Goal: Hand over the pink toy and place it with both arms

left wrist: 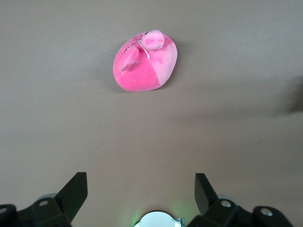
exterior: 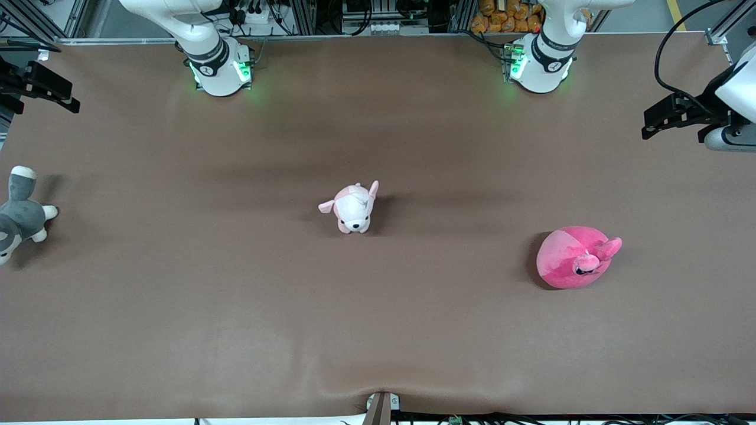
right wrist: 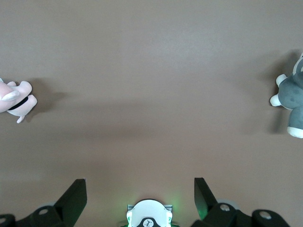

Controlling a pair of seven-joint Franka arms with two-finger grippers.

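From the high camera the pink toy (exterior: 576,258) sits on the brown desk (exterior: 236,330) toward the left arm's end, nearer the camera than the pale puppy plush (exterior: 352,208) in the middle; a grey dog plush (exterior: 20,215) lies at the right arm's end. The left pincer (exterior: 673,121) hangs over the desk edge at its own end, the right pincer (exterior: 41,88) likewise at its end, and that arm waits. I'd say the first grab falls to the left arm: come down over the round body, close across its soft bulk rather than the stubby snout, and leave a free side for the partner to take. In the left wrist view the left pincer (left wrist: 141,191) stands released, toy (left wrist: 144,61) well ahead. In the right wrist view the right pincer (right wrist: 140,193) is spread too, empty.
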